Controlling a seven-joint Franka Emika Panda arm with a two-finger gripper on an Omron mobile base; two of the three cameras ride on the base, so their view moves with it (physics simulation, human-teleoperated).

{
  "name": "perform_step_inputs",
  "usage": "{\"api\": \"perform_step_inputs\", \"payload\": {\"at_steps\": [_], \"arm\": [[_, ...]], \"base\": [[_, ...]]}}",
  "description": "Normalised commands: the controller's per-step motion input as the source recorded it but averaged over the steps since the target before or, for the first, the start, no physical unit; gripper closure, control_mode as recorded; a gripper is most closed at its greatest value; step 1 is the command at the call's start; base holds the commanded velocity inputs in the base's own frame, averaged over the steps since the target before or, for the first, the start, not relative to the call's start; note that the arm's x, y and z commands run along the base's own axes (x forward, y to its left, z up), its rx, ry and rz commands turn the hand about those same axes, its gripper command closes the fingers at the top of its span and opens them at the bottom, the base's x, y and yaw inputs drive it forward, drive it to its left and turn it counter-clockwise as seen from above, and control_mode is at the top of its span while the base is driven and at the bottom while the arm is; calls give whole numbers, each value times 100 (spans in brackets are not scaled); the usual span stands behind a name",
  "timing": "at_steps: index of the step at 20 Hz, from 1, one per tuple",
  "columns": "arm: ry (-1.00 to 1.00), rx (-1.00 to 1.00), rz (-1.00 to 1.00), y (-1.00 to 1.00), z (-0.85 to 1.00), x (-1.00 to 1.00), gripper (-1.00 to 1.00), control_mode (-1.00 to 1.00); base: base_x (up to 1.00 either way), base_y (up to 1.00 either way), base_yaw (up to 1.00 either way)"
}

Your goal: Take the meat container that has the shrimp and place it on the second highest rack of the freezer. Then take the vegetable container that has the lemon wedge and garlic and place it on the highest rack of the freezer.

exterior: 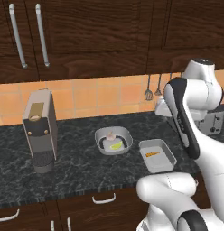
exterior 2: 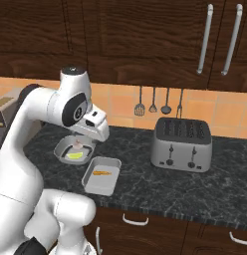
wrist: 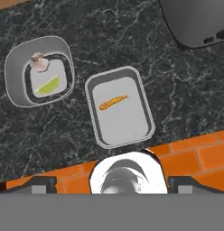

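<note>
Dark marbled stone forms the worktop [wrist: 186, 90] under brown wooden cabinets and an orange tiled wall. From the gripper [wrist: 113, 182] outward: its two dark finger tips show at the bottom corners of the hand view, spread wide with nothing between them, so it is open and empty, held above the worktop. Just above them in that frame lies the rectangular grey meat container [wrist: 119, 107] with the small thin orange shrimp [wrist: 113, 103] on its floor. To the upper left, near but apart, sits the rounded grey vegetable container [wrist: 39, 71], holding the yellow-green lemon wedge [wrist: 47, 85] and the pale pinkish garlic bulb [wrist: 39, 62]. A silver toaster [exterior 2: 181, 143] stands at the right of the right base view, a grey coffee machine [exterior: 40, 128] at the left of the left base view. Both containers rest untouched, so I judge the first pick is still to come. Next, the gripper probably needs to descend over one long rim of the shrimp tray and close on it.
</note>
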Motion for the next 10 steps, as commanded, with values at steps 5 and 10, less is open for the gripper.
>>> {"api": "perform_step_inputs", "payload": {"at_steps": [5,10], "arm": [[10,7,-61,-20,-46,-21,-100,-100],[9,1,-45,-9,-45,3,-100,-100]], "base": [[0,0,0],[0,0,0]]}}
